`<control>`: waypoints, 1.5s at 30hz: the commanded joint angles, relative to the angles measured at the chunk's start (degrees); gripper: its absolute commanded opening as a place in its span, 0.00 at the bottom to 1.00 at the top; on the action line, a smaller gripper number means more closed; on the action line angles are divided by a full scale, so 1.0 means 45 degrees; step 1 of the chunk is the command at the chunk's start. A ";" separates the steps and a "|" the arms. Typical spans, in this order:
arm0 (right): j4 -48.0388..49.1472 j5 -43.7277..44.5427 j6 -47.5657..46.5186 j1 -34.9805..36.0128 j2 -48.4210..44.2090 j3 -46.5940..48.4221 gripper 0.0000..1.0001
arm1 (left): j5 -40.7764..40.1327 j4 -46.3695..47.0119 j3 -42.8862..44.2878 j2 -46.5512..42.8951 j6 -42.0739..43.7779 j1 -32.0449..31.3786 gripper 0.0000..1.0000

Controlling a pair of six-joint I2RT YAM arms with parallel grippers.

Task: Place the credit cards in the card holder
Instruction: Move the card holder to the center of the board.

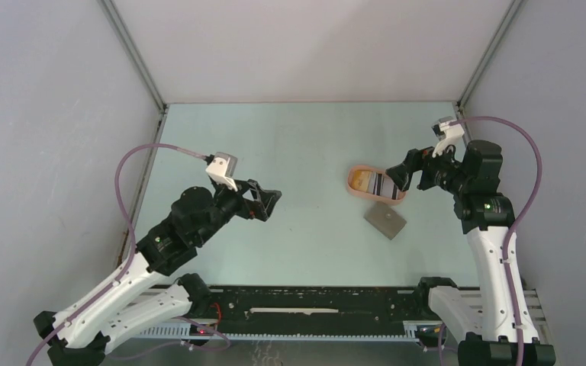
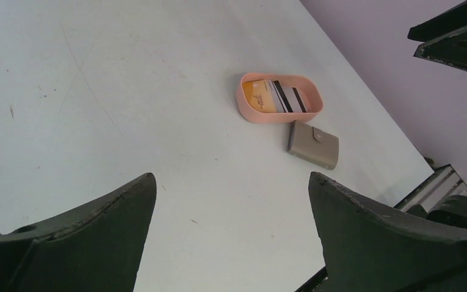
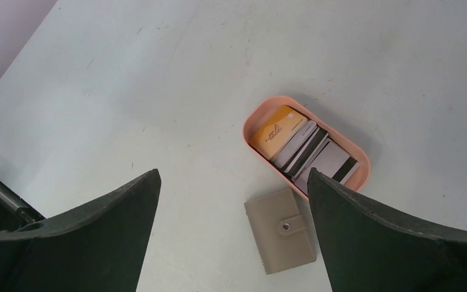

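Credit cards (image 3: 301, 149): a small overlapped stack lying inside the peach tray (image 2: 243, 100), right of centre in the overhead view. The orange-yellow card (image 3: 278, 131) sits at one end and dark-and-pale striped ones lie beside it. No blue card can be made out.
Card holder (image 3: 280, 230): grey, flat on the worktop (image 1: 305, 137), just beside the tray on its lower side. It is folded shut, flap down over its snap stud (image 3: 286, 226).
Right end effector (image 1: 397, 179): jaws spread wide, nothing held, poised above the tray.
Left end effector (image 1: 271, 202): jaws wide, nothing held, left of centre, well apart from both items.
Step in hand: the approach, by my reading. No card is lifted and the holder is unopened.
Next move calls for: likely unsnapping and unfolding the holder, one arm pinning it. Otherwise, pinching one thin card by its raised edge.
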 commanded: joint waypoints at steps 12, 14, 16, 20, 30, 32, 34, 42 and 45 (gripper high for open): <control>-0.1515 -0.3572 -0.4125 -0.0085 0.0259 0.0249 1.00 | 0.0360 0.1927 -0.1317 -0.0500 -0.0097 -0.0021 1.00; -0.2441 -0.3861 -0.5868 0.0034 0.0666 0.0101 1.00 | 0.0560 0.2409 -0.1754 -0.0454 -0.0256 0.0039 1.00; -0.3277 -0.3104 -0.6996 0.0333 0.1352 0.0076 1.00 | 0.0733 0.2733 -0.2089 -0.0299 -0.0497 0.0096 1.00; -0.4305 -0.1003 -0.7840 0.0638 0.2955 0.0083 0.96 | 0.1174 0.3552 -0.2926 -0.0092 -0.1086 0.0159 1.00; -0.3949 0.3041 -0.7514 0.1853 0.5821 -0.0583 0.72 | 0.2678 0.6676 -0.4967 0.0994 -0.2952 0.0172 0.99; -0.3671 0.3646 -0.7437 0.1818 0.6185 -0.0800 0.72 | 0.2969 0.7101 -0.5239 0.1205 -0.3202 0.0189 0.99; -0.3464 0.3955 -0.7351 0.1694 0.6720 -0.0832 0.72 | 0.3044 0.7513 -0.5457 0.1419 -0.3358 0.0177 0.98; -0.2817 0.4681 -0.6926 0.1489 0.8620 -0.0565 0.68 | 0.3488 0.8135 -0.5494 0.2276 -0.3451 0.0187 0.95; -0.2885 0.4514 -0.6933 0.1638 0.9077 -0.0522 0.65 | 0.3499 0.8368 -0.5689 0.2408 -0.3522 0.0187 0.94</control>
